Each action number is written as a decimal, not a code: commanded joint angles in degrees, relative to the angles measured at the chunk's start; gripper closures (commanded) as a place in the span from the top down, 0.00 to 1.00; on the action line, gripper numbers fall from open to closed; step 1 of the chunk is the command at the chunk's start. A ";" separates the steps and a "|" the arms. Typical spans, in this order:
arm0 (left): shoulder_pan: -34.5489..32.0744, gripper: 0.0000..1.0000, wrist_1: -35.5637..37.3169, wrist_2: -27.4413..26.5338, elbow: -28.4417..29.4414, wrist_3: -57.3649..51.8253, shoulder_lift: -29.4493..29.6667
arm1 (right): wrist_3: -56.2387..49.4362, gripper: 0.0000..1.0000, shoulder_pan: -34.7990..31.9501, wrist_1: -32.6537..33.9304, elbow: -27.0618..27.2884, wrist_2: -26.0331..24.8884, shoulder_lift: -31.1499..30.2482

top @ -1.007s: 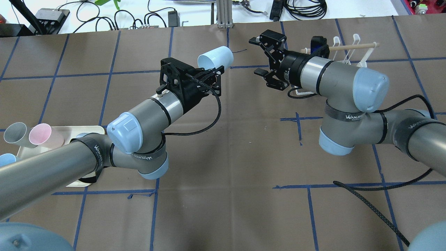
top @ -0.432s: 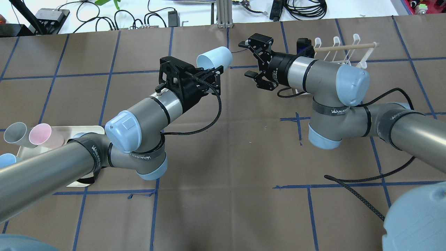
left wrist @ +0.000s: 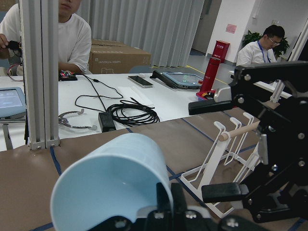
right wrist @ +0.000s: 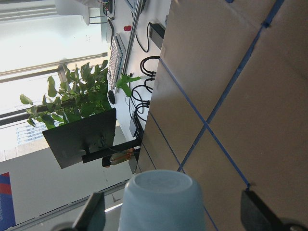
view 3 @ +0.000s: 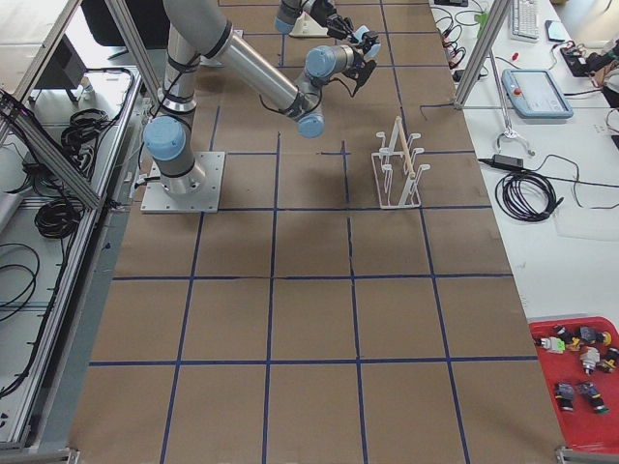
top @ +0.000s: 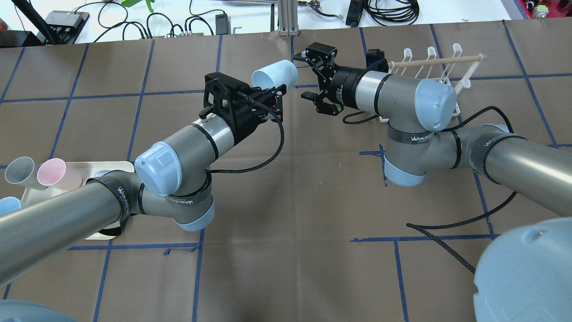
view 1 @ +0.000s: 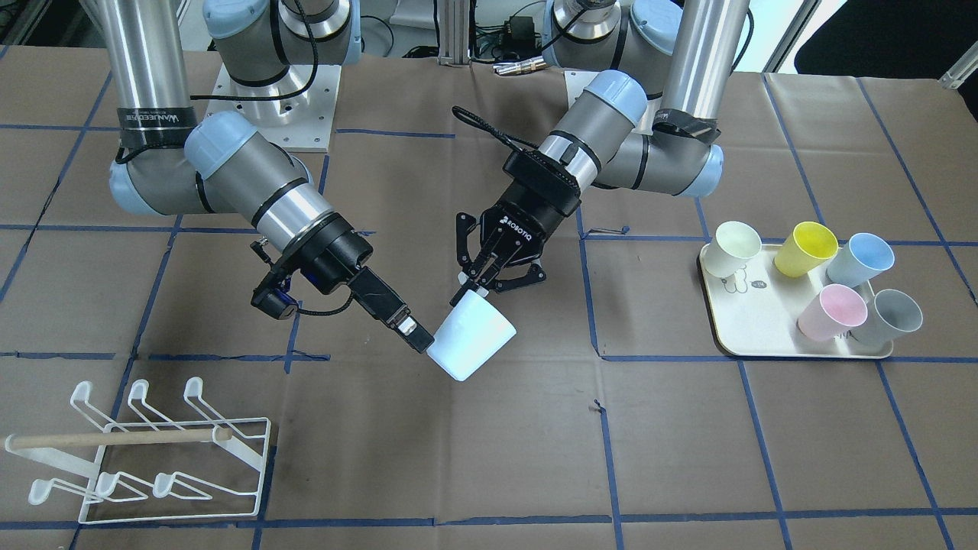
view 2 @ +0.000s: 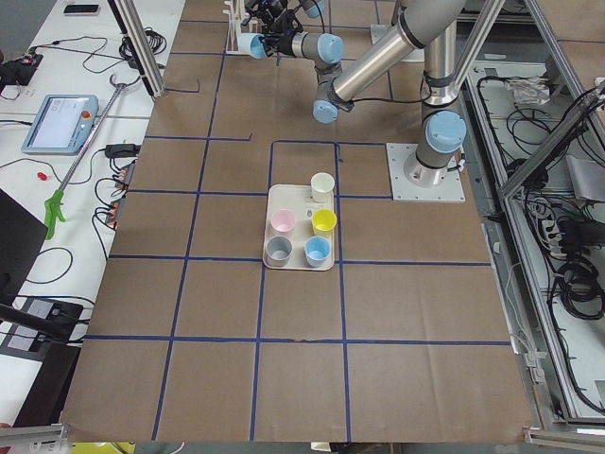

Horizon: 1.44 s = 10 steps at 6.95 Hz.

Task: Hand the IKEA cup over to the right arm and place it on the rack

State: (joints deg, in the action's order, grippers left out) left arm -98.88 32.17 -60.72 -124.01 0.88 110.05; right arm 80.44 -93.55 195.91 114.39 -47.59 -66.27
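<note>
Tray point(view 1: 752, 317): nearest the robot's left side, it carried 5 spare cups and played no part in this step.
Left gripper point(top: 280, 89): its fingers were pinched together on the cup's rim wall, 1 inside the mouth and 1 outside, as the left wrist view showed.
Cup point(top: 275, 74): pale blue, it was held in the air above mid-table on its side, with the mouth toward the left arm and the closed base pointing at the right gripper.
Right gripper point(top: 304, 76): its fingers were spread wide and level with the cup. In the right wrist view the base sat between the 2 fingers, and no contact was visible.
Rack point(view 1: 114, 438): farthest out on the robot's right, it stood on the table with all its prongs bare.
Step in hand: this looked like the hand-over approach, with the right arm lining up on the base.
Next move: it probably called for a little more advance so the fingers straddled the cup body, then a firm squeeze before the left gripper released the rim. Releasing too soon risked dropping the cup.
</note>
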 commanded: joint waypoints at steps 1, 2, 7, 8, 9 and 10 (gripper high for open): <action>-0.09 0.00 0.00 -0.01 0.00 0.00 0.16 | 0.33 0.99 -0.49 0.09 -1.79 0.04 0.79; -0.09 0.00 0.00 -0.01 0.00 0.00 0.16 | 0.33 0.99 -1.19 0.09 -3.28 -0.05 2.27; -0.09 0.01 0.00 -0.01 0.00 0.00 0.16 | 3.40 0.99 -3.13 0.09 -4.61 -0.75 3.60; -0.09 0.01 0.00 -0.01 0.00 0.00 0.16 | 3.41 0.99 -3.39 0.09 -4.53 -0.75 3.77; -0.09 0.01 0.00 -0.01 0.09 0.00 0.16 | 3.49 0.99 -3.39 0.09 -4.53 -0.84 3.86; -0.09 0.01 0.00 -0.01 0.00 0.00 0.16 | 3.49 0.98 -3.39 0.09 -4.61 -0.93 3.86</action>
State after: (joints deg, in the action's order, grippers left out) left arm -98.96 32.17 -60.73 -123.98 0.88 110.21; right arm 83.88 -96.90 196.00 109.84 -48.42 -62.46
